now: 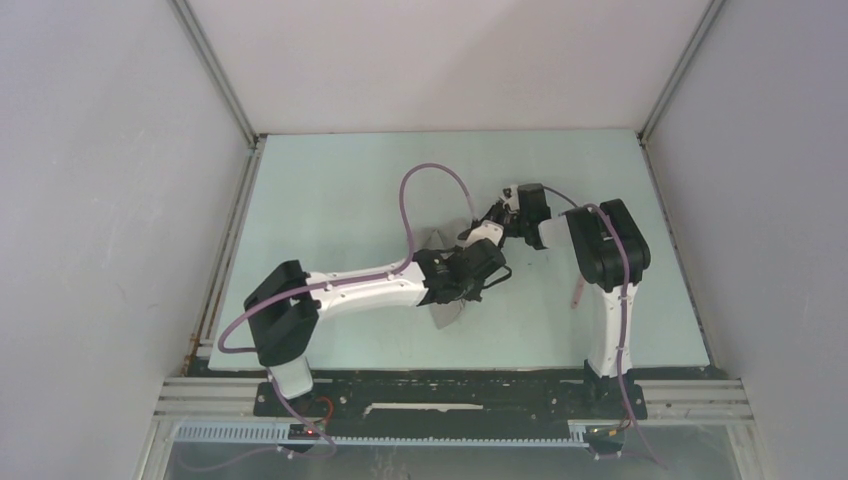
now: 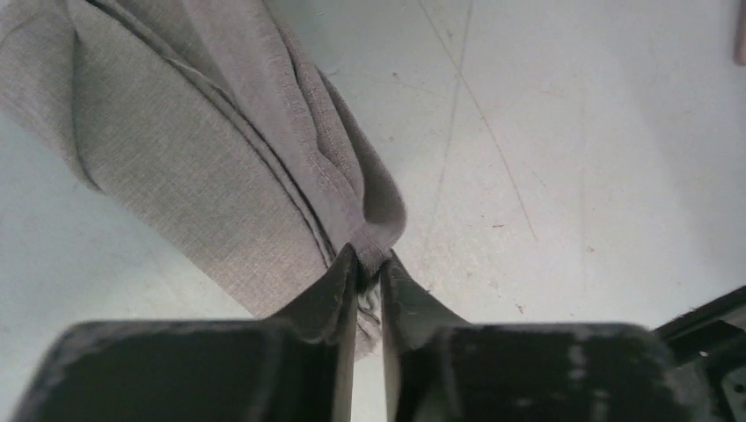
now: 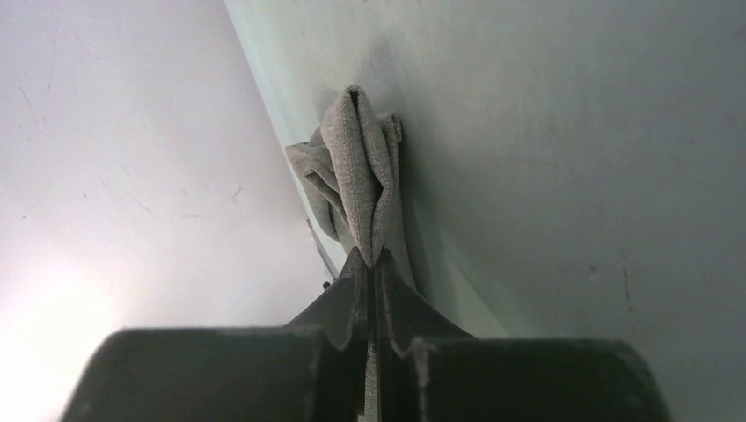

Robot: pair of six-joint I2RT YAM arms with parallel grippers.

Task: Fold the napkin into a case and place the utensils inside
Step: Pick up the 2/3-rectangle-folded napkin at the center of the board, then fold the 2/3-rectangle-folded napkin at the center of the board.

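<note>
The taupe-grey napkin (image 1: 447, 314) is bunched in folds at mid table, held between the two arms and mostly hidden under them in the top view. My left gripper (image 2: 369, 261) is shut on one edge of the napkin (image 2: 202, 149); it sits at the table's middle (image 1: 468, 290). My right gripper (image 3: 371, 257) is shut on a pinched fold of the napkin (image 3: 359, 167), which stands up in a ridge; this gripper is just behind the left one (image 1: 478, 228). One pale pink utensil (image 1: 578, 292) lies beside the right arm, its end showing as a pink utensil (image 2: 741, 35).
The pale green table (image 1: 340, 200) is walled by white panels on three sides. The left arm's purple cable (image 1: 420, 180) arcs above the napkin. The right arm's elbow (image 1: 605, 250) stands over the pink utensil.
</note>
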